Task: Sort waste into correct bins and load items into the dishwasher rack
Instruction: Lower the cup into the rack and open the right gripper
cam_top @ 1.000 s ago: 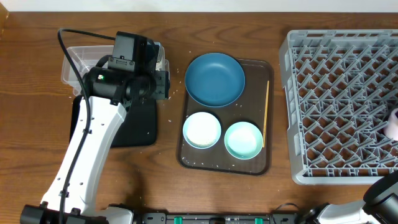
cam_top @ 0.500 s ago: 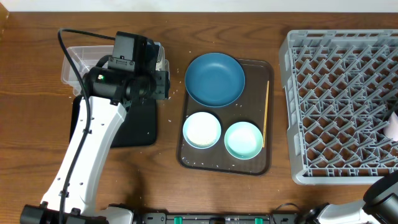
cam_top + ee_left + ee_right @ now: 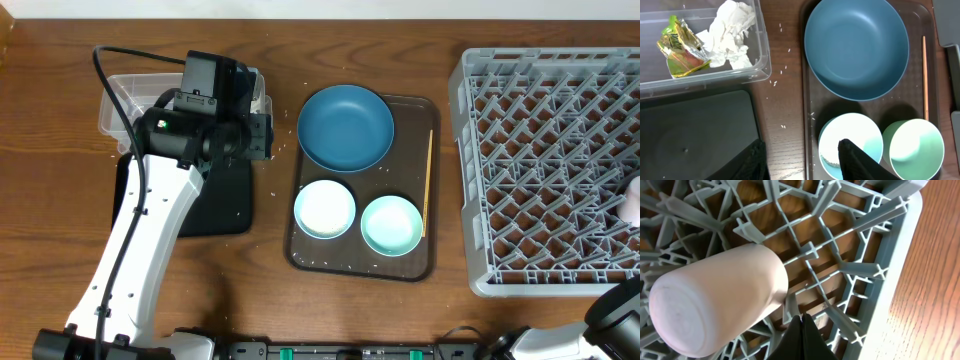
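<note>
In the left wrist view the clear tub (image 3: 757, 55) holds crumpled white napkins (image 3: 730, 32) and the yellow-green wrapper (image 3: 680, 47). The black tray (image 3: 695, 135) lies beside it. My left gripper (image 3: 802, 162) is open and empty, above the wood between the black tray and a pale bowl (image 3: 850, 142). The blue bowl-plate (image 3: 345, 127), both pale bowls (image 3: 324, 208) (image 3: 391, 224) and the chopstick (image 3: 428, 180) sit on the brown tray (image 3: 300, 255). The pinkish cup (image 3: 715, 300) lies on its side in the grey rack (image 3: 840, 245). My right gripper (image 3: 801, 330) is shut and empty beside the cup.
Loose rice grains (image 3: 774, 82) are scattered on the wood between the tub and the brown tray; no heap shows. The rack (image 3: 550, 170) fills the right side of the table. My left arm (image 3: 150, 230) hangs over the black tray and tub.
The cup at the rack's right edge shifted slightly and settled. The left arm has not moved.
</note>
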Motion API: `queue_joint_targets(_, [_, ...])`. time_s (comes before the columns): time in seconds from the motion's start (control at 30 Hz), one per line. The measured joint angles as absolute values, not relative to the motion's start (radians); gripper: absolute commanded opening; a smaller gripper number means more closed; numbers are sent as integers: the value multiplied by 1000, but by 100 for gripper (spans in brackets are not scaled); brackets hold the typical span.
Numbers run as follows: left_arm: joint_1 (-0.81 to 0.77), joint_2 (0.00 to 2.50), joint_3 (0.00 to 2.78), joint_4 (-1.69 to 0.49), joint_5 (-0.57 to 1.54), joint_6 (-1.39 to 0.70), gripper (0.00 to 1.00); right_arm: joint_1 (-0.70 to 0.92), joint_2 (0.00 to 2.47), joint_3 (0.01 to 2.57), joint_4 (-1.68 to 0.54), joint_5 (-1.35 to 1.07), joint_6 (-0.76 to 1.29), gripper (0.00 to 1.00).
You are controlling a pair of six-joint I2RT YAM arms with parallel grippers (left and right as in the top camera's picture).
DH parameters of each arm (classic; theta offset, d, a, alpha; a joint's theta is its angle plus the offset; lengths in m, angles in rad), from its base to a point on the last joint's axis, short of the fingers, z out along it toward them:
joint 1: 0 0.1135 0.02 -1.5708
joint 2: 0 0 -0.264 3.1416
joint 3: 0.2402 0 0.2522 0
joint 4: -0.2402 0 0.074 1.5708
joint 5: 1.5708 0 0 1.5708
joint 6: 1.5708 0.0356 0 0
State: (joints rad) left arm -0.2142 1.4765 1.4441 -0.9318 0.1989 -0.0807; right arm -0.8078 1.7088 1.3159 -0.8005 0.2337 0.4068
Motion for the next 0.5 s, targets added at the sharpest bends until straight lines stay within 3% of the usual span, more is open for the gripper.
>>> queue_joint_targets(0.1, [-214, 1477, 1444, -932, 199, -80, 50, -809, 1684, 1315, -788, 171, 400, 6])
queue_joint_targets(0.33, [-214, 1477, 1444, -932, 199, -80, 50, -769, 1515, 1314, -701, -186, 253, 53])
queue_joint_targets(0.5, [-214, 1477, 1444, -932, 199, -80, 51, -623, 1422, 1314, -694, -326, 144, 59])
